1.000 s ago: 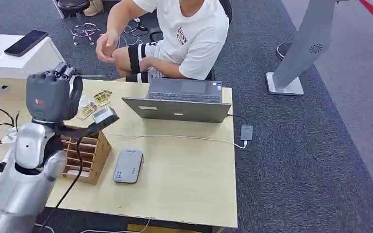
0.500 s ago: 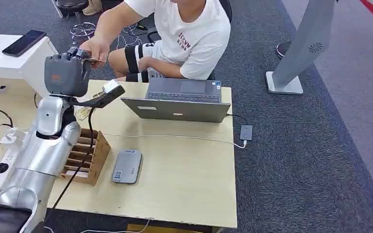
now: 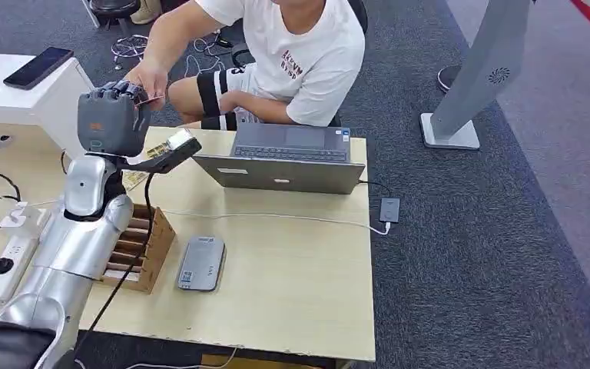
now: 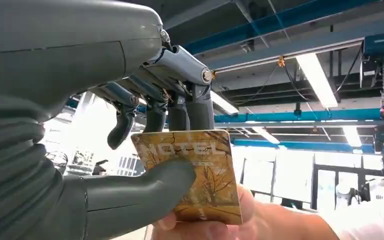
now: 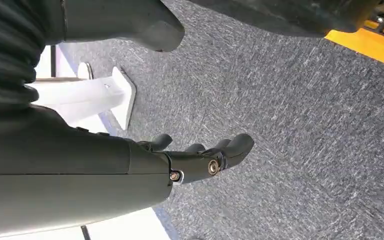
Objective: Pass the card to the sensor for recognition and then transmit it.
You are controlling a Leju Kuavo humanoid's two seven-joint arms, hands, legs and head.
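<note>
Left wrist view: a gold hotel card is pinched by the left hand, thumb against fingers, while also gripped by a person's hand. The right hand is held empty, its fingers apart.

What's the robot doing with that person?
The robot's left hand is raised over the table, pinching a gold hotel card between thumb and fingers. A seated person's hand has hold of the same card, so it's a handover in progress. The card reader lies on the table. The right hand hangs over the floor, holding nothing.
</note>
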